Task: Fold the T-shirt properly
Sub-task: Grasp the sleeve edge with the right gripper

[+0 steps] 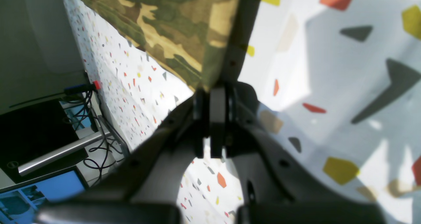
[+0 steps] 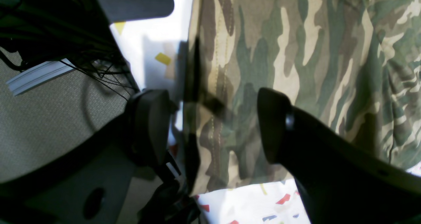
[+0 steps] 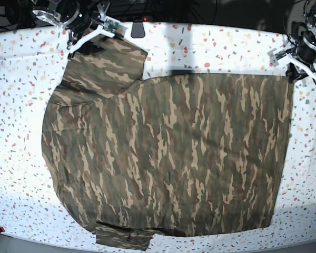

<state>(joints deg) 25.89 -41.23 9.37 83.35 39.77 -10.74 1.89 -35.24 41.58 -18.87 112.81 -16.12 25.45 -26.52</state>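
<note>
Pinching the shirt point(image 3: 168, 158) corner, the left gripper point(image 1: 213, 95) is clamped; the right gripper point(image 2: 213, 128) gapes astride a sleeve hem, which may slip free unless closed.

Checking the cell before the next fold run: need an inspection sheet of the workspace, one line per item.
Surface: white terrazzo-print table, speckled with coloured chips.
Job's things: camouflage T-shirt spread flat, one sleeve at the far corner, one at the near edge.
Clutter: nothing seen.
Grippers: left pincer shut on the T-shirt's corner; right pincer open, straddling the sleeve hem.
Cables: black cables hang beside the table edge in the left wrist view.
Surroundings: lit blue screen below the table.
</note>
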